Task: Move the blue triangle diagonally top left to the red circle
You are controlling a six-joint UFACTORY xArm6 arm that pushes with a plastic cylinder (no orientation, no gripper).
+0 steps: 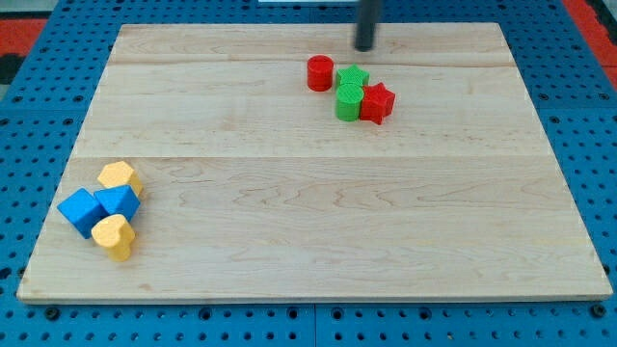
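Currently my tip [364, 46] near the wooden surface [308, 222] top edge, an end effector of bare rod with no jaws, just above-right of the red circle [320, 73], blue triangle [119, 201] well apart at lower left, touching blue cube [81, 211], between yellow hexagon [119, 176] and yellow heart [114, 236].

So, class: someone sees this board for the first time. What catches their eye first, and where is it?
Two bright clusters stand out on the pale wooden board. Near the view's top sit a red cylinder, two green blocks and a red star, with my tip just above them. At the bottom left huddle two blue blocks and two yellow ones.
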